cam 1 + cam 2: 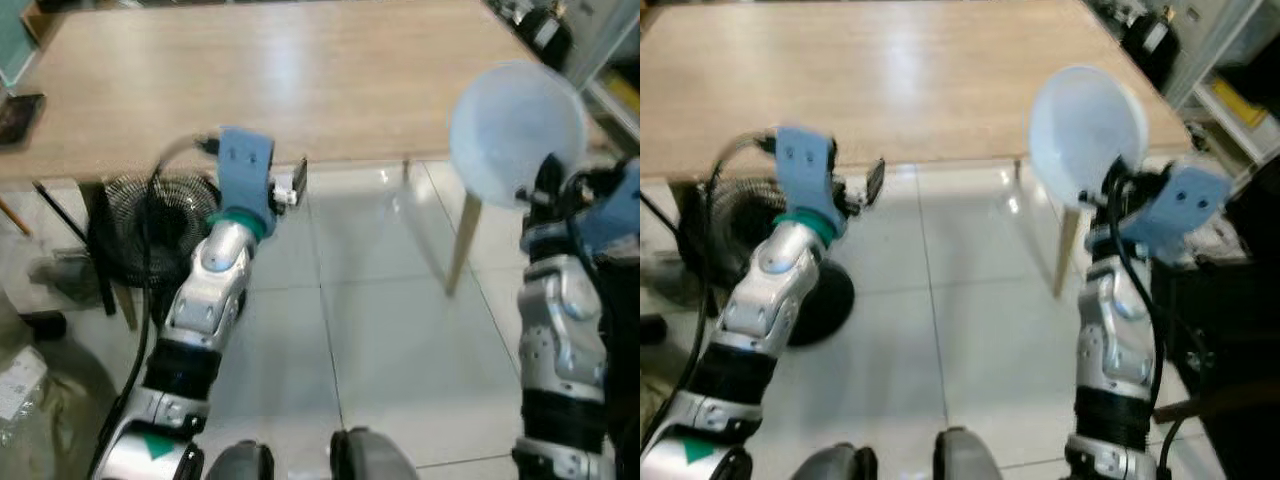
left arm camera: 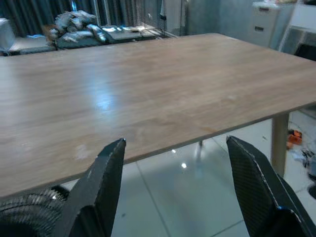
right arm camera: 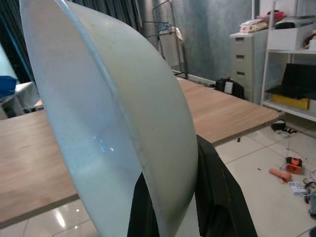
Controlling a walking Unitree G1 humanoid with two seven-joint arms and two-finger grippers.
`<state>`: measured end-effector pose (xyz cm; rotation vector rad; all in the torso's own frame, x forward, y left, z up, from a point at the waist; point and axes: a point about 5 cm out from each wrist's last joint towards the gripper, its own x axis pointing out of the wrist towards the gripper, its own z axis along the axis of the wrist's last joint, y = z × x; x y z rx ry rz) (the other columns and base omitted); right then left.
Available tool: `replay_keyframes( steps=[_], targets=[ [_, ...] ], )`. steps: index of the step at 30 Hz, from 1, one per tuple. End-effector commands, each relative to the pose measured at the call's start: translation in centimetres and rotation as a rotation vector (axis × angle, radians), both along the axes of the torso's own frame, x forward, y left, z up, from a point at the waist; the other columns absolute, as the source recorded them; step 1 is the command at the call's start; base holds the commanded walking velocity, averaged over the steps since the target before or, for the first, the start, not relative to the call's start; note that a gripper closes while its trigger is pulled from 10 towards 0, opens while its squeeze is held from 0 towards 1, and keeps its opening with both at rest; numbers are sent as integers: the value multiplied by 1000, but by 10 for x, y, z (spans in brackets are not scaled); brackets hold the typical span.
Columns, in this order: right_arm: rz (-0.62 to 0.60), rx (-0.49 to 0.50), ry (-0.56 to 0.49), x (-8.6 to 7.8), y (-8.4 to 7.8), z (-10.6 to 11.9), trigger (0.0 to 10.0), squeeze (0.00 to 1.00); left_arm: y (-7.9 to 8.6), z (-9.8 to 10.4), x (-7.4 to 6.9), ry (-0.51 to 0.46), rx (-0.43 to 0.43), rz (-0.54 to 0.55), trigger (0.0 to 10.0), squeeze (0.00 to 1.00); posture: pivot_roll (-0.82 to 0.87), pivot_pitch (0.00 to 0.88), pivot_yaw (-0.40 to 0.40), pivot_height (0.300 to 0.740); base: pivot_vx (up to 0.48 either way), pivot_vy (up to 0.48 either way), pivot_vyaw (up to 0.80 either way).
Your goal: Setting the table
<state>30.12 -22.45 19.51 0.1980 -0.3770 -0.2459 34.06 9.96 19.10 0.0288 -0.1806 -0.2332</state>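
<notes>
A white bowl [image 1: 515, 130] stands on edge, raised at the right, level with the table's right corner. My right gripper [image 1: 545, 185] is shut on its lower rim; in the right wrist view the bowl [image 3: 108, 123] sits close up, with black fingers [image 3: 217, 197] on either side of its wall. The long wooden table [image 1: 280, 80] stretches ahead, its top bare apart from a dark flat object [image 1: 20, 115] at its left end. My left gripper [image 2: 175, 143] is open and holds nothing, hovering just short of the table's front edge [image 2: 163, 148].
A black floor fan [image 1: 150, 230] stands under the table's left side. A slanted table leg [image 1: 462, 240] is at the right. Shelves and clutter [image 1: 1230, 90] lie to the far right, bags [image 1: 20, 385] at the left. White tiled floor [image 1: 380, 330] lies between my arms.
</notes>
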Motion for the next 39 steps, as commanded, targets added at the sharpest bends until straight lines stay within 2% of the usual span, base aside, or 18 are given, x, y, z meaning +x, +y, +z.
replay_keyframes(
  steps=[1,39],
  targets=[
    [-1,-6,-1,0,1,0,10000,0,1,-6,0,26,6,4,10000,0,-46,0,53,740,-292,0,0],
    [-5,-4,7,-2,1,-2,10000,0,-2,-6,-3,32,-4,-4,10000,0,-50,0,48,740,-318,0,0]
  ],
)
